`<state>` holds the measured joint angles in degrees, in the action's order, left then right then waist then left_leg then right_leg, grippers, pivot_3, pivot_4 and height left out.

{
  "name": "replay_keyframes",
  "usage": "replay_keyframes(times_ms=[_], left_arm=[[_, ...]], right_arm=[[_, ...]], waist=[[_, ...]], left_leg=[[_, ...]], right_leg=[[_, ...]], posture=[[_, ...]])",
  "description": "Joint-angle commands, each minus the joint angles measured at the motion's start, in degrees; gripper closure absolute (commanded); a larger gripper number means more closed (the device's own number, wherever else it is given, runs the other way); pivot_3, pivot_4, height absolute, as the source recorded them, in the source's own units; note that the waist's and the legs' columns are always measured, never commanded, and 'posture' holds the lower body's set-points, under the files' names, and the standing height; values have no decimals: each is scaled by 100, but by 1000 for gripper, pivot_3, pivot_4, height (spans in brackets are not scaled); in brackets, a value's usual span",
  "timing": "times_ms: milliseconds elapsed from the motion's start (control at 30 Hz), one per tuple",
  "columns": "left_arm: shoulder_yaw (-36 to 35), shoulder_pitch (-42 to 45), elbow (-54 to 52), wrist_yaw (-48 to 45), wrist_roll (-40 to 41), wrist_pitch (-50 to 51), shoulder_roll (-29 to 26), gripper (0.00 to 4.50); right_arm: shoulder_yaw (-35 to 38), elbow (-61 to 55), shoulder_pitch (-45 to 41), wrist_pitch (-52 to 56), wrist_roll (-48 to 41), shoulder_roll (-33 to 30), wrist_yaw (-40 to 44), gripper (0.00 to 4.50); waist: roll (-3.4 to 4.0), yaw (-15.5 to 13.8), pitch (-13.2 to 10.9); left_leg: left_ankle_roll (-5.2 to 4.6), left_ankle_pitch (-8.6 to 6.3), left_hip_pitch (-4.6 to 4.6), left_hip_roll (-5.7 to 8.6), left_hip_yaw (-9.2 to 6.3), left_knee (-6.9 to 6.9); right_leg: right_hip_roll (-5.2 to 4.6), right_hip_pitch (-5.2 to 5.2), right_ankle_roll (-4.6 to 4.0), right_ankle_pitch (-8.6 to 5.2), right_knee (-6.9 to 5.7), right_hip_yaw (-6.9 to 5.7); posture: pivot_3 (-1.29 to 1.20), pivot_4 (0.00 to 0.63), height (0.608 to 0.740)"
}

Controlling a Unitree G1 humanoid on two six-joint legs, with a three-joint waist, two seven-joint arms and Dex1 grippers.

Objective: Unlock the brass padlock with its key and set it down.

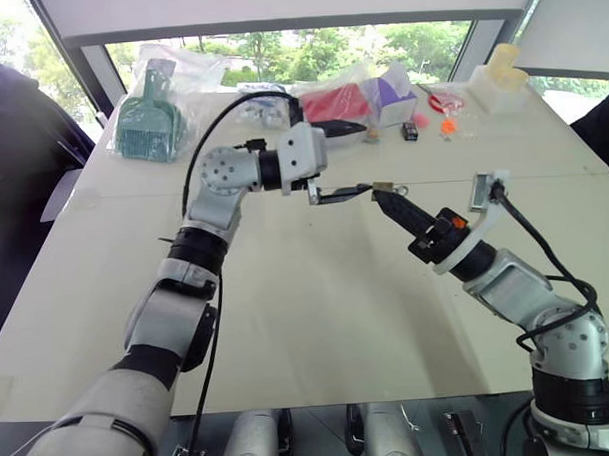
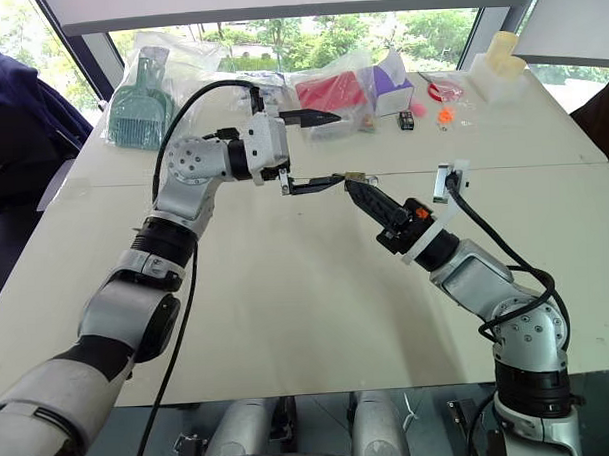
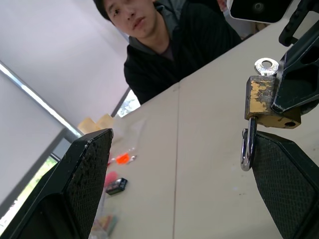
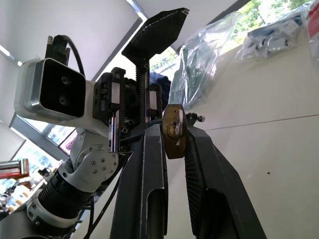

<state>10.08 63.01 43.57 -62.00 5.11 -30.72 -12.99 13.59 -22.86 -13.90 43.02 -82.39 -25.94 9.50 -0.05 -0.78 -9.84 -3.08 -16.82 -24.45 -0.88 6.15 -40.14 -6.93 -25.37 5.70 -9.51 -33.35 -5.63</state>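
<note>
Jaws of the right gripper [image 2: 358, 183] pinched the small brass padlock [image 3: 264, 102], silvery key [image 3: 265, 65] inserted, above the desk [image 1: 318, 318]; the left gripper [image 3: 184, 184] gaped wide around it, risking knocking it loose.

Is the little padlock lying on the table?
No, the right gripper holds the brass padlock up in the air, above the table.

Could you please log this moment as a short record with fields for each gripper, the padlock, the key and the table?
right gripper: shut on the brass padlock, held above the table
left gripper: open, one finger close beside the padlock
shackle: silvery, at the left gripper's finger tip
key: silvery bow sticking out of the padlock body
table: white; bagged items and small objects along its far edge
person: at the table's right side
</note>
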Motion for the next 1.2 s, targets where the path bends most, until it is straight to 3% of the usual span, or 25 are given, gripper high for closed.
replay_keyframes(times_ms=[33, 167, 367, 633, 1200], left_arm=[[-97, 326, 318, 555, -285, -416, 34, 192], [-134, 318, 353, 309, -124, -379, 51, 192], [-64, -90, -400, -569, 392, 585, -122, 192], [-140, -264, -847, -656, 502, 1208, -201, 192], [-118, 310, 274, 261, -112, 236, 70, 192]], right_arm=[[-55, -453, -37, 4, -255, 45, 150, 4500], [-71, -440, 3, -37, -223, 48, 144, 4500], [-28, -334, -3, -82, -98, 16, 169, 4500], [-51, -264, -69, -80, -23, 33, 153, 4500], [-190, -491, 119, -51, -124, 130, 73, 4500]], waist=[[0, -3, 0], [0, 7, 0], [0, 15, 0], [0, 3, 0], [0, 3, 0]], left_leg=[[0, 0, 0, 0, 0, 0], [0, 0, 1, 0, 0, 0], [0, 0, 0, -2, 0, 1], [0, 0, 0, -1, 0, -1], [0, 0, 0, -1, 0, 0]], right_leg=[[0, 0, 0, 0, 0, 0], [0, 0, 0, 0, 0, 0], [0, -2, 0, 0, -2, 0], [0, 0, 0, 0, -1, 0], [0, 0, 0, 0, -1, 0]], posture=[[0, 150, 735], [0, 150, 735], [0, 150, 735], [0, 150, 735], [0, 150, 735]])
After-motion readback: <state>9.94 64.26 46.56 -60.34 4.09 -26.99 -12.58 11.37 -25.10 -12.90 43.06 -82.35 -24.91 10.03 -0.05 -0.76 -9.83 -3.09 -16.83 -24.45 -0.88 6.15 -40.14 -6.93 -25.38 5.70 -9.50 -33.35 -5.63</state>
